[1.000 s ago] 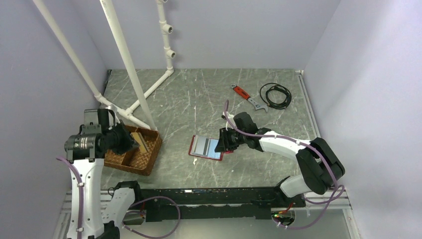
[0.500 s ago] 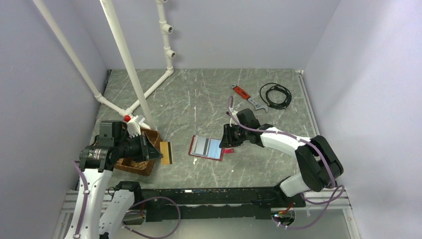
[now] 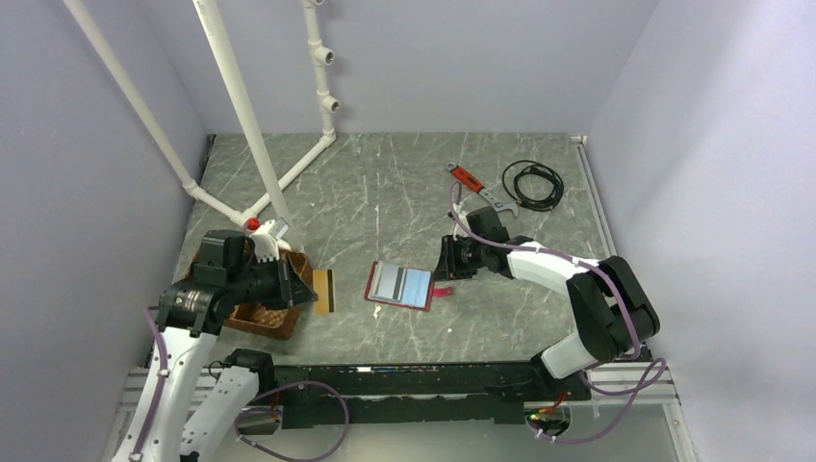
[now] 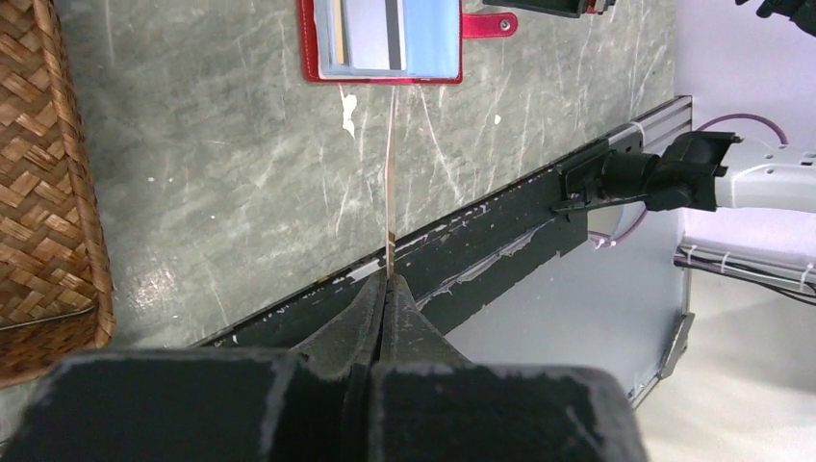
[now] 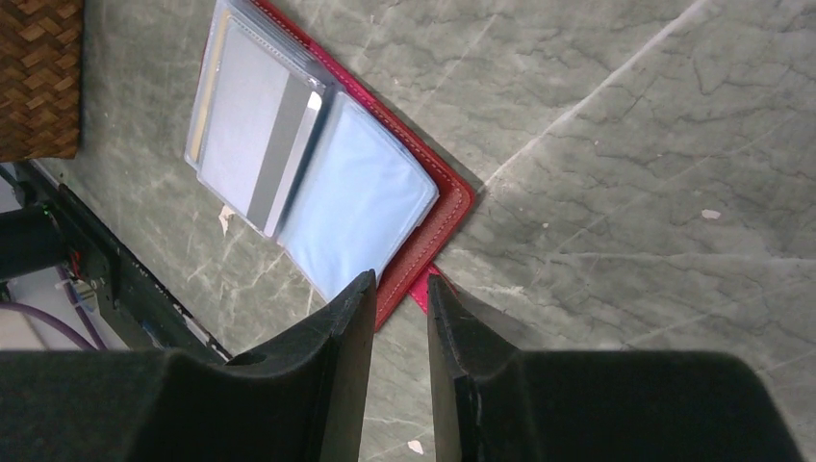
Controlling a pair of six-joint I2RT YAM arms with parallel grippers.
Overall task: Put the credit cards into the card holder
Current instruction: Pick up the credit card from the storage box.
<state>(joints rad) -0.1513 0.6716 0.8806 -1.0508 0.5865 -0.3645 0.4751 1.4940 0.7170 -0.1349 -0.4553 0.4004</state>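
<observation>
The red card holder [image 3: 398,286] lies open on the table, clear sleeves up, with a grey card with a dark stripe [image 5: 255,144] in its left sleeve. My left gripper [image 3: 306,292] is shut on the gold-brown card [image 3: 323,292] and holds it upright just right of the tray, left of the holder. In the left wrist view the card [image 4: 390,183] shows edge-on, pointing at the holder [image 4: 380,38]. My right gripper [image 3: 446,270] is narrowly open and empty at the holder's right edge, its fingertips [image 5: 358,289] above the red rim [image 5: 438,226] and tab.
A brown wicker divided tray [image 3: 258,314] sits under my left arm, also in the left wrist view [image 4: 48,192]. White pipes [image 3: 252,125] slant over the back left. A red-handled wrench [image 3: 475,187] and a black cable coil [image 3: 534,184] lie at the back right.
My left arm has lifted the gold-brown card out of the tray and carried it right toward the holder. My right gripper has drawn back slightly from the holder's right edge.
</observation>
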